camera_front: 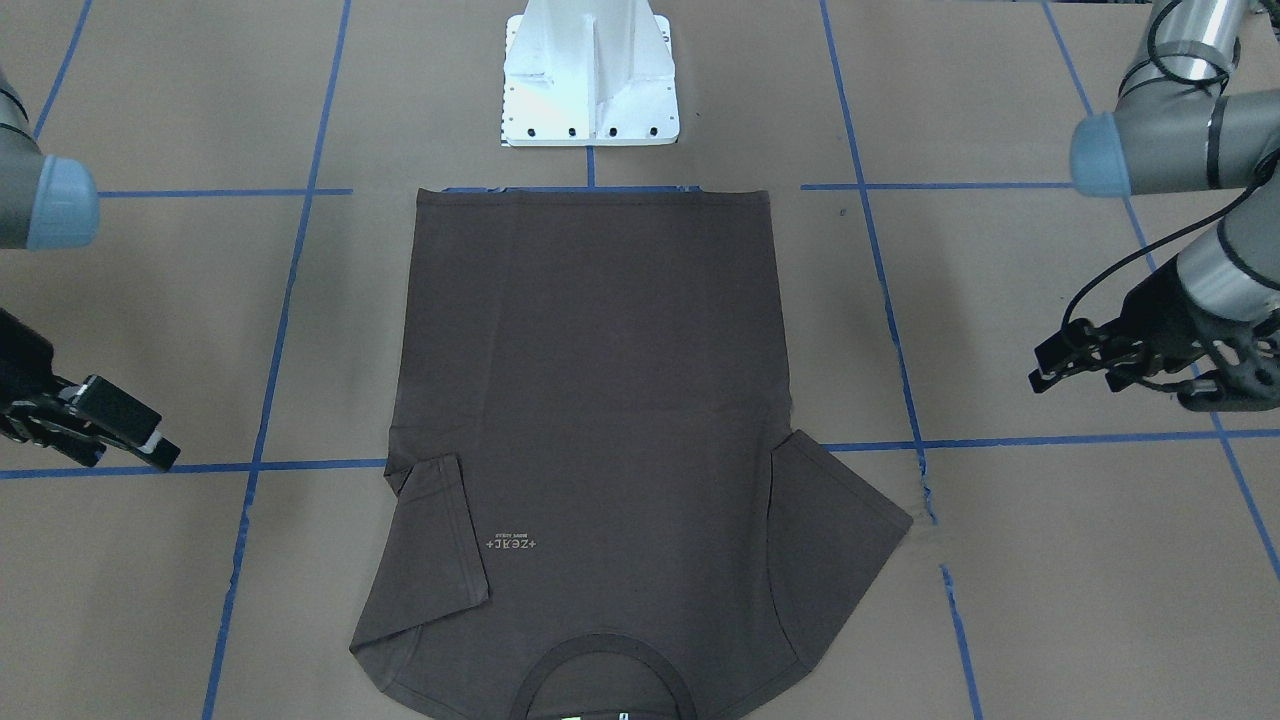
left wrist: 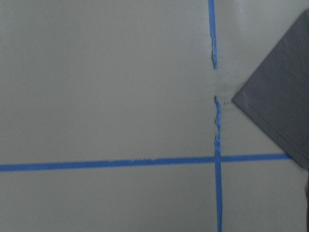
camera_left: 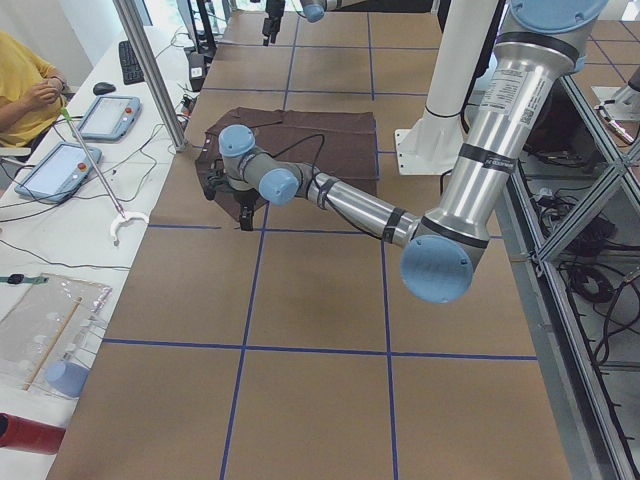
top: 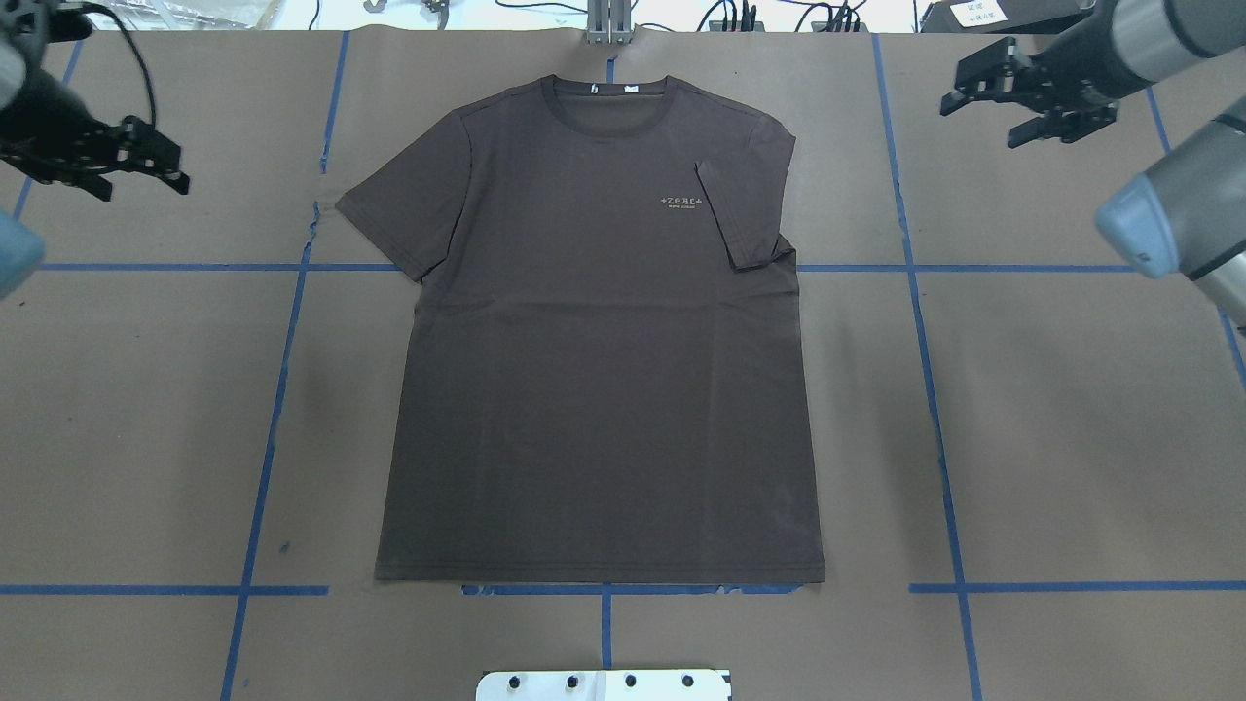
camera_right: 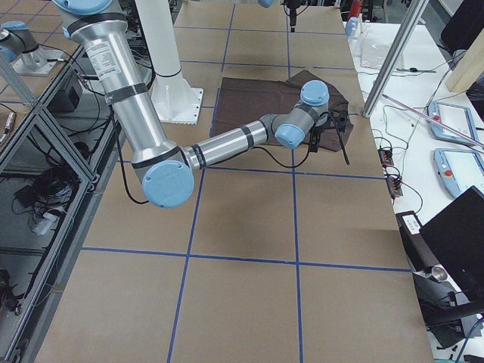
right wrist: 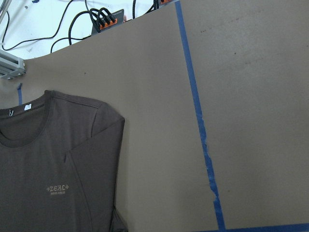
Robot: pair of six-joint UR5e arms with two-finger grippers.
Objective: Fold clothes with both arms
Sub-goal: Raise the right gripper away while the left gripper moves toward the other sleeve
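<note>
The dark brown-grey T-shirt (top: 594, 370) lies flat and face up in the middle of the table, collar (top: 608, 97) at the far edge and hem toward the robot base. Its sleeve on the overhead view's right is folded in over the chest, beside the "+ZEAL+" print (top: 684, 202). The other sleeve (top: 389, 209) lies spread out. My left gripper (top: 146, 177) hovers open and empty, well left of that sleeve. My right gripper (top: 983, 115) hovers open and empty, right of the shoulder. The left wrist view shows the spread sleeve's tip (left wrist: 275, 111). The right wrist view shows the folded side (right wrist: 58, 169).
The white base plate (camera_front: 590, 90) stands just behind the hem. Blue tape lines (top: 934, 389) grid the brown table. A metal post (camera_left: 150, 70) and a side table with tablets (camera_left: 60, 165) stand beyond the far edge. A seated person in yellow (camera_left: 25, 80) is there too.
</note>
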